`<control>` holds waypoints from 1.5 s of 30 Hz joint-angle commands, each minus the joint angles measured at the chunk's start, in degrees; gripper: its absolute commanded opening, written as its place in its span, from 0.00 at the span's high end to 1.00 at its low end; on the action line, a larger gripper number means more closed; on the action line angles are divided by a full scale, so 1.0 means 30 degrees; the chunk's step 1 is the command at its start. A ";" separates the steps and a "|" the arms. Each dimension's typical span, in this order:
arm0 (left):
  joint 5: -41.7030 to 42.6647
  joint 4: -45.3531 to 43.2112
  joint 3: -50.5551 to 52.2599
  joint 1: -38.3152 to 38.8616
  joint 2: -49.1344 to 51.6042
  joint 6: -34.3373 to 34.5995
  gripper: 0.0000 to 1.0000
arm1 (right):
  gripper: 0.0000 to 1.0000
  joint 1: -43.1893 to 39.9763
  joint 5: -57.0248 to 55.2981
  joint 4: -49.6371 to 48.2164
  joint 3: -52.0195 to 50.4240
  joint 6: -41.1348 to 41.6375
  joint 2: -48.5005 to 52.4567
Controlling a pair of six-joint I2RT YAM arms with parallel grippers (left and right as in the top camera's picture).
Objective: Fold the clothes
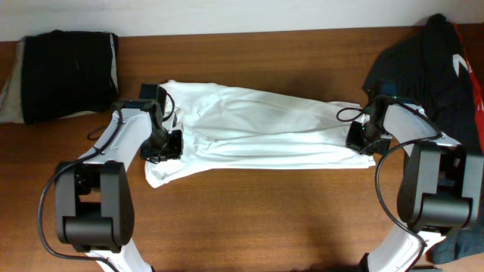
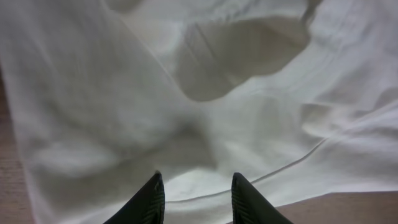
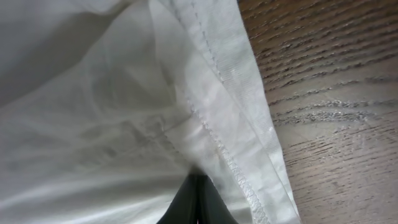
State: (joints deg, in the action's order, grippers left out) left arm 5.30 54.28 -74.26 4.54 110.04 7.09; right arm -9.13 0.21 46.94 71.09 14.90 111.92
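White thin-cloth T-shirt (image 1: 257, 125) lying wrinkled, folded lengthwise, on wooden bench (image 1: 265, 211). Left end effector (image 2: 198, 182) narrowly parted over cloth, gripping nothing. Right end effector (image 3: 196, 186) closed, pinching stitched hem (image 3: 230, 155).

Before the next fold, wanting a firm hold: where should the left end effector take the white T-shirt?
Probably the stitched hem of the white T-shirt, coming from the robot's side: it lies flat at the cloth's edge, ahead of the open left end effector.

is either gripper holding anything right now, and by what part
The right gripper is shut on the white T-shirt, pinching it beside the stitched hem. The left gripper stands open over it, holding nothing.
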 commanded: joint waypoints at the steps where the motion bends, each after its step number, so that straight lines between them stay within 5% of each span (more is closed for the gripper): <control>1: -0.0080 -0.0925 0.1107 -0.0240 -0.0219 -0.0029 0.65 | 0.96 -0.0197 0.0233 0.0015 -0.0568 0.0197 0.0852; 6: -0.1843 -0.1362 0.2477 -0.2200 -0.0219 0.1632 0.66 | 0.96 -0.0197 0.1377 0.0168 -0.0568 0.0204 0.0852; 8: -0.1858 -0.0925 0.2601 -0.3264 -0.0219 0.2361 0.78 | 0.96 -0.0197 0.1472 0.0393 -0.0554 0.0204 0.0831; 13: -0.1851 0.0670 0.2601 -0.5515 -0.0248 0.3359 0.85 | 0.96 -0.0182 0.1756 0.1064 -0.0554 0.0197 0.0262; 21: -0.0976 0.1326 0.2594 -0.6747 -0.3315 0.4197 0.82 | 0.96 0.0933 0.1887 0.2018 -0.0539 0.0211 -0.3920; 24: 0.0969 0.0539 0.2594 -0.5690 -0.5756 0.4189 0.64 | 0.08 0.0911 0.1953 0.2076 -0.0226 0.0204 -0.5370; 25: 0.2208 -0.0051 0.2594 -0.5093 -0.6280 0.4189 0.49 | 0.03 0.0911 0.2135 0.2076 -0.0109 0.0204 -0.5515; 26: 0.3395 -0.0714 0.2594 -0.4350 -0.6462 0.4197 0.33 | 0.02 0.0911 0.2419 0.2047 -0.0051 0.0204 -0.5515; 28: 0.4393 -0.1763 0.2601 -0.2623 -0.5982 0.4379 0.23 | 0.01 0.0911 0.3351 0.1894 -0.0051 0.0204 -0.5464; 35: 0.4320 -0.5129 0.2594 -0.0459 -0.1668 0.6637 0.24 | 0.00 0.0911 0.3519 0.1792 -0.0051 0.0117 -0.5435; 40: 0.4299 -0.7439 0.2594 -0.0532 -0.1078 0.6630 0.38 | 0.00 0.0911 0.3519 0.1778 -0.0051 0.0124 -0.5435; 45: 0.4175 -0.9391 0.2594 -0.0525 -0.0984 0.6630 0.65 | 0.01 0.0911 0.3519 0.1800 -0.0051 0.0124 -0.5435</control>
State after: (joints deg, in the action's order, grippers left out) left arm 17.41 27.27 -66.30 3.20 106.34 26.83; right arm -6.55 10.26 52.29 69.95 15.18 96.05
